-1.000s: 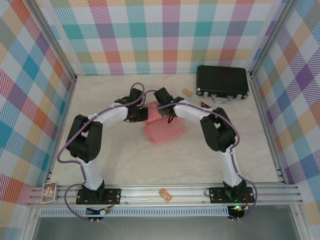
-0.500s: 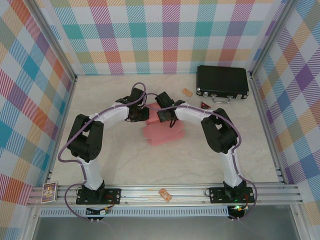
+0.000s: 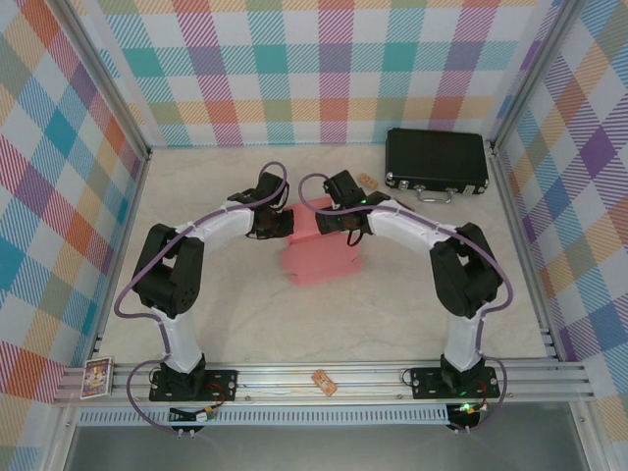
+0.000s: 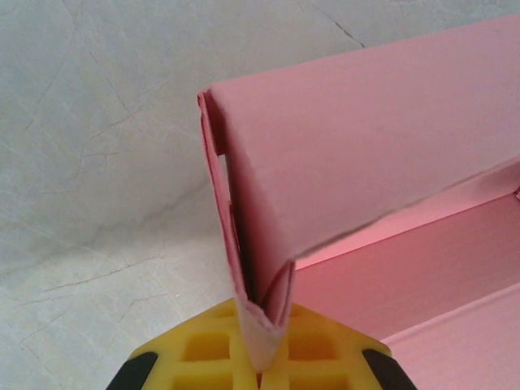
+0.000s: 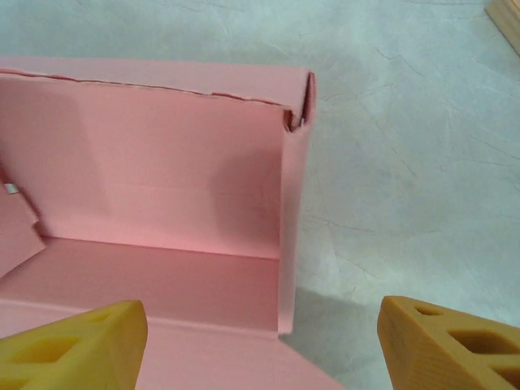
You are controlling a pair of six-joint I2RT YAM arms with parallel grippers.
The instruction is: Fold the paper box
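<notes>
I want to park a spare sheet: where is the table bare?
Free: the near strip of table between the paper box and the rail, and the far-left corner by the plaid wall. Crowded: the centre, where the left gripper pinches the paper box beside the open right gripper, and far right, by the black case and wooden tile.

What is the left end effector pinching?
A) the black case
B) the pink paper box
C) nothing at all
B: in the left wrist view the left end effector is shut on a folded edge of the pink paper box.
</notes>
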